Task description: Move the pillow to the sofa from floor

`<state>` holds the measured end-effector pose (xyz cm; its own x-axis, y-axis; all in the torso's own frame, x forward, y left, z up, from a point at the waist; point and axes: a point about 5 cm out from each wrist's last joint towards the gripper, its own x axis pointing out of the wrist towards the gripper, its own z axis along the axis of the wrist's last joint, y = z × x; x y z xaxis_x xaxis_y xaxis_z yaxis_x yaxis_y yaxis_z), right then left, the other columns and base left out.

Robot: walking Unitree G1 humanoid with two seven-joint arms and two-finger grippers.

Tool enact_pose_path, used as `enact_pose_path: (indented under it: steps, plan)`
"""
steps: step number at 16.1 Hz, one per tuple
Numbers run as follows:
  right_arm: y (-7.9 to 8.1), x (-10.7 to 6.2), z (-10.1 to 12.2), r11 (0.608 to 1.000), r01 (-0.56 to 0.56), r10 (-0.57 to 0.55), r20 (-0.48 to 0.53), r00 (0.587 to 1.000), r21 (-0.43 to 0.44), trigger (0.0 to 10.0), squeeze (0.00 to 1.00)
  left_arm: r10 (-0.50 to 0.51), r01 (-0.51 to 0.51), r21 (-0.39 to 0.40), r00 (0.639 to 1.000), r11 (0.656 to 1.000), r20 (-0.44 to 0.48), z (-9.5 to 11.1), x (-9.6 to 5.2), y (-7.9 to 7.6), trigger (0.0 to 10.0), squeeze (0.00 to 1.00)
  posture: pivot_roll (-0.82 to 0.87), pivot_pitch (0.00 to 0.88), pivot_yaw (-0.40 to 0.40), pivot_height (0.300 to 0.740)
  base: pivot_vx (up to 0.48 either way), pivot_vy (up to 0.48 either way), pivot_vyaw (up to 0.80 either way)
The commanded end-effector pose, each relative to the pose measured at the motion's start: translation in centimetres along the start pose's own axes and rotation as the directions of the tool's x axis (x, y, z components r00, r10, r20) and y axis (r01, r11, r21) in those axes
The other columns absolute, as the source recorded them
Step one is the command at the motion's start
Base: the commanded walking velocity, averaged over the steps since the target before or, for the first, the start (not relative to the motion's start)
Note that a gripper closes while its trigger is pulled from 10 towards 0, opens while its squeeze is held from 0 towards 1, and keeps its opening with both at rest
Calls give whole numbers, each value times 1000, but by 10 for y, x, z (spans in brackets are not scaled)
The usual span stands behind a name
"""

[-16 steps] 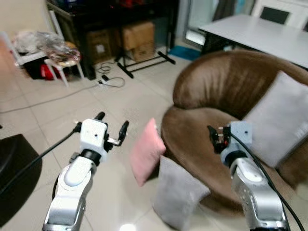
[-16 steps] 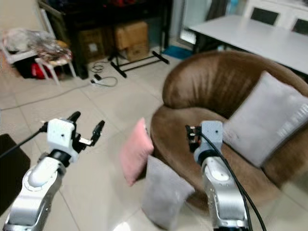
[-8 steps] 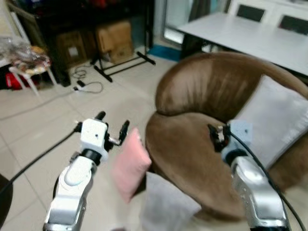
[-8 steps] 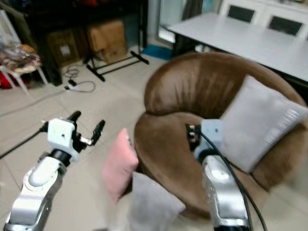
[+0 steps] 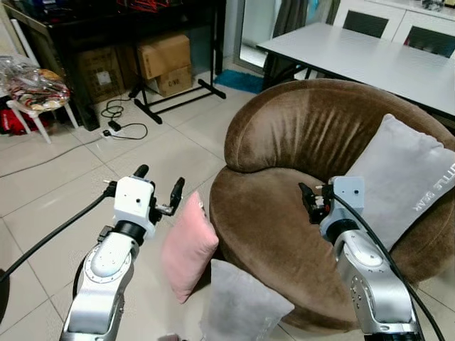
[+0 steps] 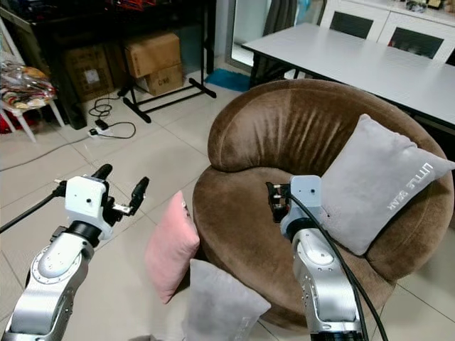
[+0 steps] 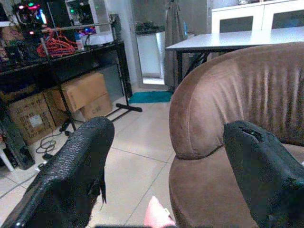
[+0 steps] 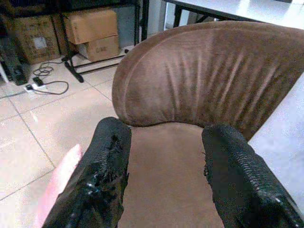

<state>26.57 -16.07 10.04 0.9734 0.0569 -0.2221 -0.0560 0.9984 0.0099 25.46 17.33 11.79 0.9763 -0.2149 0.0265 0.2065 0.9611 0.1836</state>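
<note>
A pink pillow (image 5: 186, 245) stands on edge on the tiled floor, leaning against the front of the round brown sofa (image 5: 306, 128). A grey pillow (image 5: 242, 307) lies on the floor just in front of it. Another grey pillow (image 5: 398, 186) rests against the sofa's back on the right. My left gripper (image 5: 159, 179) is open in the air just left of and above the pink pillow, apart from it. My right gripper (image 5: 311, 199) hovers open over the sofa seat, holding nothing. The pink pillow's edge (image 8: 59, 183) also appears in the right wrist view.
A white table (image 5: 370, 57) stands behind the sofa. At the back left, a black rack holds cardboard boxes (image 5: 163, 57), with cables (image 5: 117, 128) on the floor before it. A white chair with bags (image 5: 32, 85) stands at far left. Open tiled floor lies left of the pillows.
The whole picture has shifted and sharpened, so the camera has moved: the sofa now sits more central. Both arms keep the same pose, and the pillows lie where they were.
</note>
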Motion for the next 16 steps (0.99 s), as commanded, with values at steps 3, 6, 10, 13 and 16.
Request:
enact_pose_path:
  steps: [3,6,10,13,16]
  plan:
    - [0,2,1,1000,-7,7,-5,1000,3,10000,0,19,-19,15,1000,1000,-1,-1,-1,2,10000,0,-36,0,-49,645,0,0,0]
    - [1,4,3,1000,-16,16,5,1000,-8,10000,0,27,-27,18,1000,999,4,-1,-1,1,10000,0,-35,0,-54,622,0,0,0]
    - [2,5,4,999,-30,30,3,1000,-17,10000,0,31,-31,16,999,999,12,0,0,1,10000,0,-32,0,-60,622,0,0,0]
    - [4,7,5,999,-36,36,2,999,-20,10000,0,33,-33,16,999,999,14,0,0,1,10000,0,-31,0,-58,622,0,0,0]
    - [4,7,4,999,-39,39,2,999,-22,10000,0,27,-27,12,999,1000,17,-1,0,2,10000,0,-34,0,-54,622,80,0,0]
